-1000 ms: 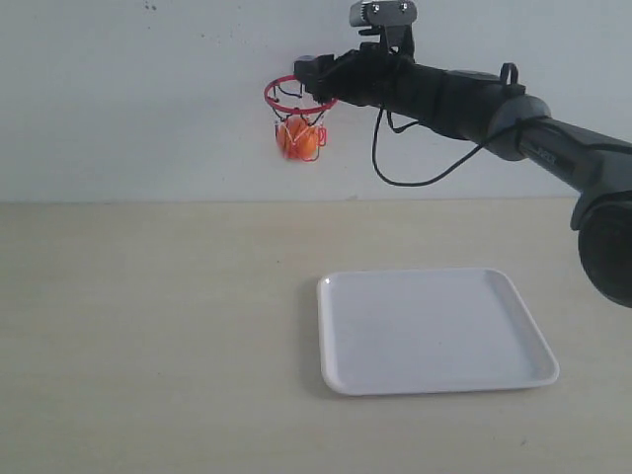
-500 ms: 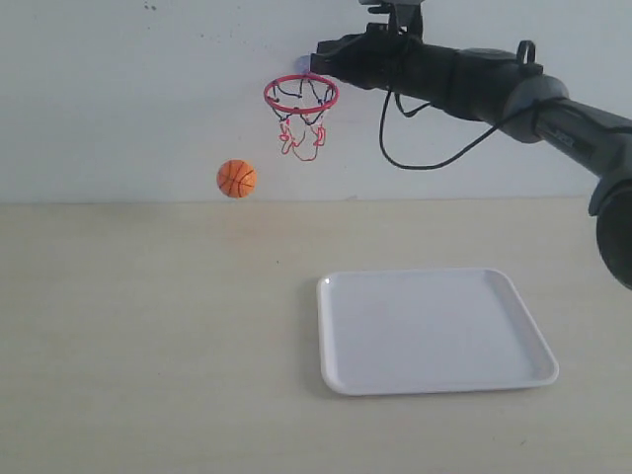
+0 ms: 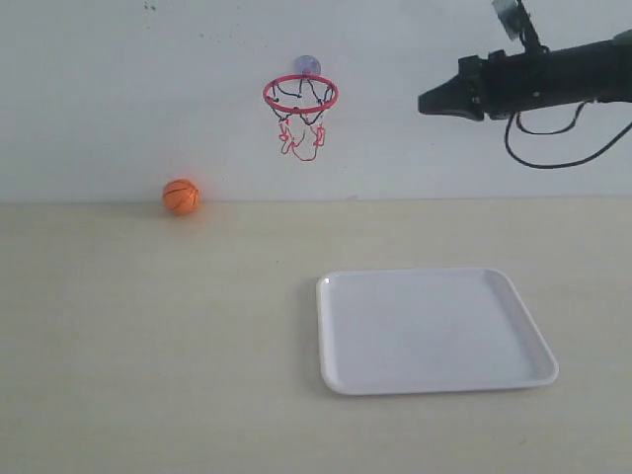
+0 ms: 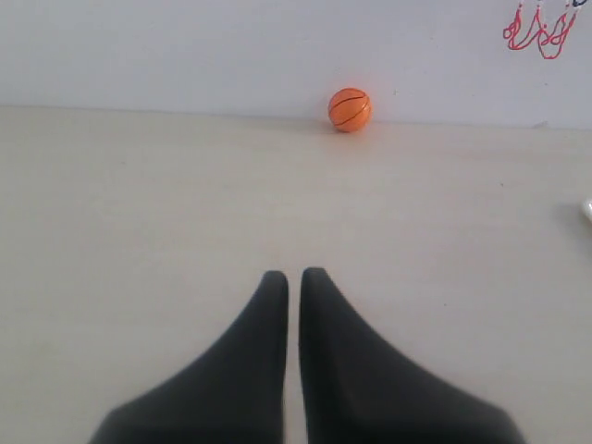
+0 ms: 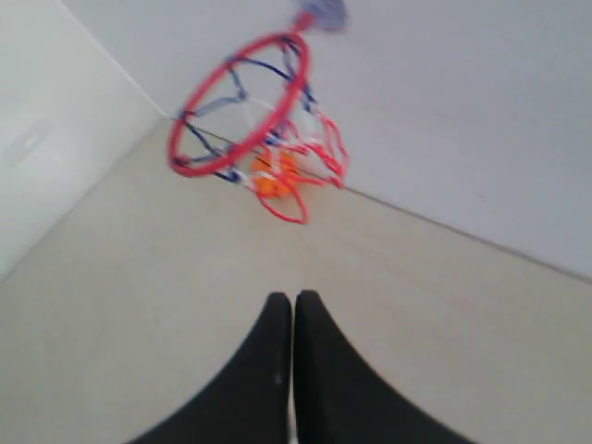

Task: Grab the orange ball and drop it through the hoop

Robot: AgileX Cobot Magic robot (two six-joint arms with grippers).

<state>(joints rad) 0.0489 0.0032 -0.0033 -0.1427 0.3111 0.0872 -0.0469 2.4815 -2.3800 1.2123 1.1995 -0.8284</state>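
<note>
The orange ball (image 3: pixel 181 196) lies on the table by the back wall, left of and below the hoop (image 3: pixel 300 94); the left wrist view shows this orange ball (image 4: pixel 350 109) too. The hoop's red ring and dangling net hang empty on the wall. My right gripper (image 3: pixel 425 103) is up in the air to the right of the hoop, shut with nothing in it. In the right wrist view the hoop (image 5: pixel 242 104) fills the upper part, with the orange ball (image 5: pixel 275 178) seen through its net. My left gripper (image 4: pixel 293 275) is shut and empty, low over the table.
A white square tray (image 3: pixel 341 377) sits on the table, right of centre and toward the front. A black cable (image 3: pixel 553 160) loops under the right arm. The pale wall stands right behind the hoop and ball.
The ball has dropped out of the net, fallen left and reached the table by the wall. My right arm has pulled back from the hoop to the right.
</note>
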